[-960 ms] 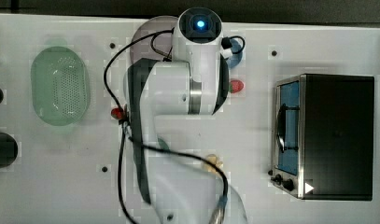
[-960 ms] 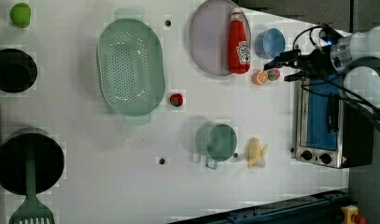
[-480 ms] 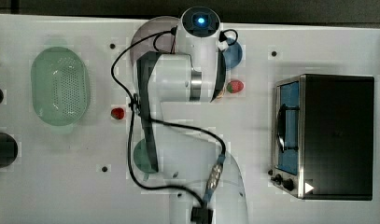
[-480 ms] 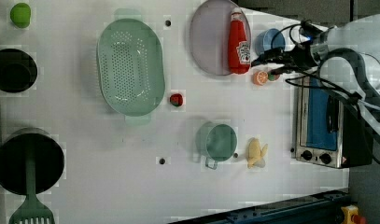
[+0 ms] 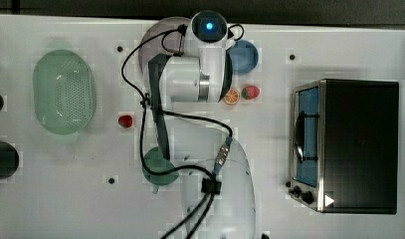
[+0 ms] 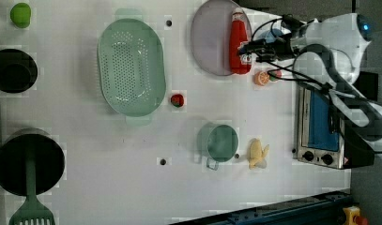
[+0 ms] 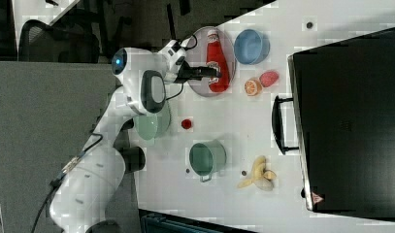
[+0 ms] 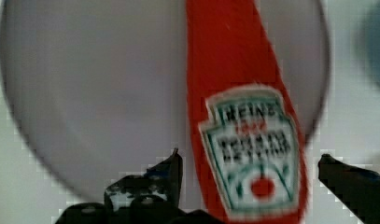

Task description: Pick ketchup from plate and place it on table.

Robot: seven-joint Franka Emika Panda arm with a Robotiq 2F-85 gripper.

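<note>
Wrist view: the end effector is spread wide with nothing held, one finger on either side of the ketchup bottle at its label. The bottle lies flat on the plate, near the bench edge. Judged light, rigid, smooth plastic; likely slippery. Grip across the labelled body, its widest part.

Grey panel across right view from 9 o'clock down to 7 o'clock. Dark office chair at 10 o'clock, near dim floor. Blue rail at left view's 5 o'clock. Even, bright lighting.
</note>
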